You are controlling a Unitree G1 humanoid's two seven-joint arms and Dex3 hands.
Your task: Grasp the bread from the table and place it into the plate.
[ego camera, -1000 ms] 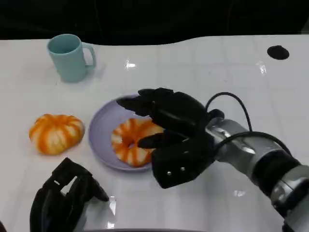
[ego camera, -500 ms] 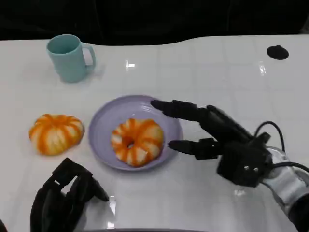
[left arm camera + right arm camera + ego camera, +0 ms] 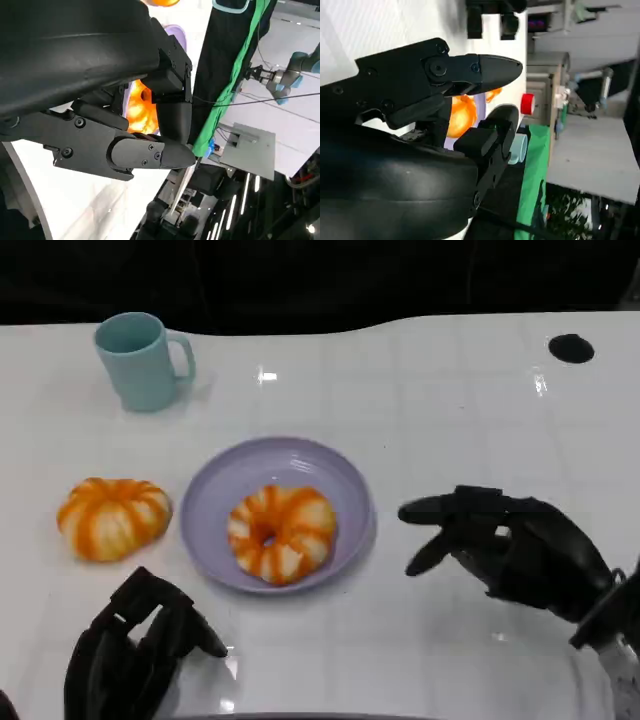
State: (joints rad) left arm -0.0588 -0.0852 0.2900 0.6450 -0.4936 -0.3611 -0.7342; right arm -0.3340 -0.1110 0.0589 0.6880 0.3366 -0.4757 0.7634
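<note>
An orange-and-white ring-shaped bread (image 3: 281, 533) lies in the lilac plate (image 3: 228, 488) at the middle of the table. A second orange-striped bread (image 3: 111, 517) sits on the table left of the plate. My right hand (image 3: 505, 550) hovers to the right of the plate, fingers apart and holding nothing, apart from the plate's rim. My left hand (image 3: 135, 650) rests at the lower left near the table's front edge, fingers nearly closed and empty. The bread (image 3: 460, 116) glows orange between my right hand's fingers (image 3: 470, 70) in the right wrist view, and the bread (image 3: 135, 107) appears past my left hand's fingers (image 3: 145, 152).
A light blue mug (image 3: 139, 359) stands at the back left. A small black round mark (image 3: 571, 347) lies at the back right. The white table's far edge (image 3: 330, 328) runs along the top.
My right hand let go of the ring-shaped bread in the plate and drew back to the right and toward me. The left hand stayed where it was.
</note>
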